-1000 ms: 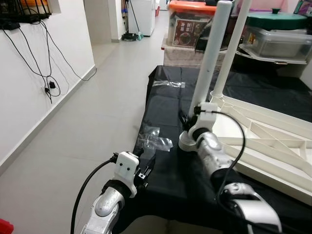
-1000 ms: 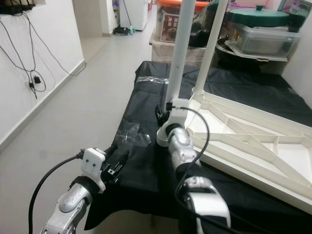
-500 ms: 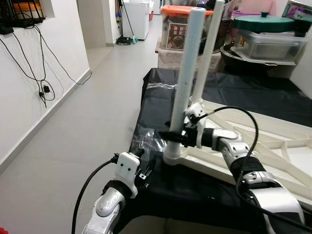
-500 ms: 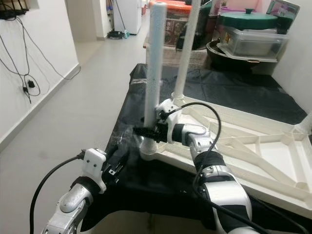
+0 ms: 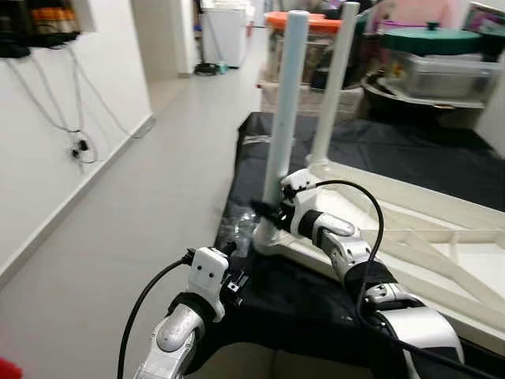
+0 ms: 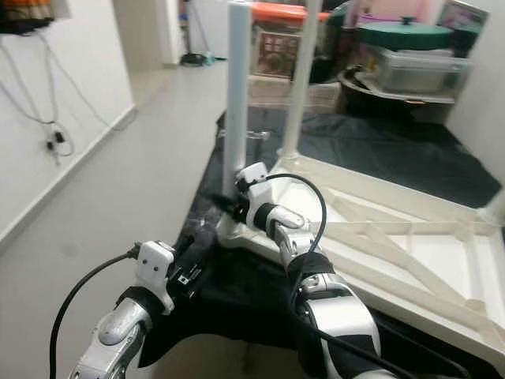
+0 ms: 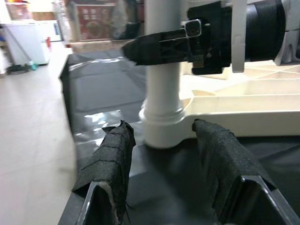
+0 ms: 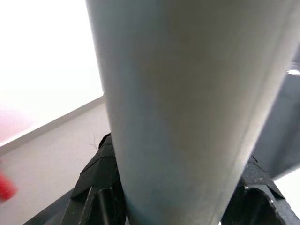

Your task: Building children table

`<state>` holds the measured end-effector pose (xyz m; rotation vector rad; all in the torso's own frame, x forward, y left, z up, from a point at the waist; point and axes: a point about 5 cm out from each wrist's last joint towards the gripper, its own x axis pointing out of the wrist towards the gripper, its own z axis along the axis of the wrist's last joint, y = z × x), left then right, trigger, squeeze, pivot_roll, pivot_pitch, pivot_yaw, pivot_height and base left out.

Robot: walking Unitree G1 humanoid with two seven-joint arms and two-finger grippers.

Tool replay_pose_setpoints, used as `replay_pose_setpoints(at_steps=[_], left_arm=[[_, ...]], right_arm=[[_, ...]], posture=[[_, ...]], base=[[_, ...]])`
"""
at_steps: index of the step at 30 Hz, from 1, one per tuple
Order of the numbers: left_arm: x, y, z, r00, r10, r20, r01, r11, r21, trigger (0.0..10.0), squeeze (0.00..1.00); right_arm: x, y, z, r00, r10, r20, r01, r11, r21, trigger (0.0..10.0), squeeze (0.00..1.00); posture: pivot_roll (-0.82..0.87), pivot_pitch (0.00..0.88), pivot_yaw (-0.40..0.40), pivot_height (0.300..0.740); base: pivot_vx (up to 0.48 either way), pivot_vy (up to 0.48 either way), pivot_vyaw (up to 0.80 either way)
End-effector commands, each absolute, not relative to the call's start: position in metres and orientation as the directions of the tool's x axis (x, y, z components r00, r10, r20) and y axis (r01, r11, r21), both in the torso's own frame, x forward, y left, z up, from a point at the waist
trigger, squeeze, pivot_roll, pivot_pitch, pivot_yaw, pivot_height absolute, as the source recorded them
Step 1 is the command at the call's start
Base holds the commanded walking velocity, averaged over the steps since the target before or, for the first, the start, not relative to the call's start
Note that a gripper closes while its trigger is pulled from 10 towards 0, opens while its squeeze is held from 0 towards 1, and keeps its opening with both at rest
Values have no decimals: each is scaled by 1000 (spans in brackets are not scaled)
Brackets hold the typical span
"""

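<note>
Since earlier, right gripper [image 5: 264,210] slid lower, clamped around near leg [image 5: 282,126] standing in upturned tabletop [image 5: 410,217] corner socket. Left gripper [image 7: 165,154] open, idle below. Second leg [image 5: 332,88] up; others unseen

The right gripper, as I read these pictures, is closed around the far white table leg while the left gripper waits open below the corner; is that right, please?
Not quite: the right gripper is closed around the near white table leg, the one at the corner closest to the robot, as the left eye view shows; the far leg stands untouched behind it. The rest holds: the left gripper waits open below that corner.
</note>
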<state>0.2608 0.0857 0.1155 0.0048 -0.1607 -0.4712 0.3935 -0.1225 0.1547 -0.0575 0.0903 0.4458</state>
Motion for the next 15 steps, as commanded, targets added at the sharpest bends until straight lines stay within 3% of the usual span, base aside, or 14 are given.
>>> replay_pose_setpoints(at_steps=[1, 2, 3, 5, 7, 10, 13, 14, 15], left_arm=[[260, 87, 113, 881, -453, 135, 451, 891, 45, 10000, 0], [260, 87, 113, 881, -455, 134, 453, 890, 44, 10000, 0], [260, 87, 113, 881, -455, 134, 453, 890, 44, 10000, 0], [260, 87, 113, 879, -458, 132, 457, 889, 44, 10000, 0], [260, 87, 113, 879, -458, 132, 457, 889, 44, 10000, 0], [261, 87, 113, 880, -456, 131, 454, 890, 43, 10000, 0], [261, 86, 113, 881, -455, 131, 454, 890, 43, 10000, 0], [261, 86, 112, 881, -454, 131, 452, 891, 43, 10000, 0], [261, 86, 112, 881, -454, 131, 452, 891, 43, 10000, 0]], right_arm=[[392, -150, 142, 975, 176, -134, -186, 980, -70, 0, 0], [389, -165, 135, 989, -69, -133, 61, 996, -59, 0, 0], [389, -165, 135, 989, -69, -133, 61, 996, -59, 0, 0], [377, -172, 125, 931, -336, -144, 339, 941, -4, 0, 0], [377, -172, 125, 931, -336, -144, 339, 941, -4, 0, 0], [375, -148, 124, 940, -312, -141, 324, 943, 76, 0, 0], [375, -140, 124, 945, -293, -143, 308, 947, 94, 0, 0], [377, -130, 126, 965, -228, -131, 243, 964, 110, 10000, 0], [377, -130, 126, 965, -228, -131, 243, 964, 110, 10000, 0]], posture=[[21, 0, -38, 740], [23, 0, -41, 740], [23, 0, -41, 740], [24, 0, -38, 740], [24, 0, -38, 740], [27, 0, -49, 740], [27, 0, -49, 740], [27, 0, -49, 740], [27, 0, -49, 740]], base=[[0, 0, 0], [0, 0, 0], [0, 0, 0], [0, 0, 0], [0, 0, 0], [0, 0, 0], [0, 0, 0], [0, 0, 0], [0, 0, 0]])
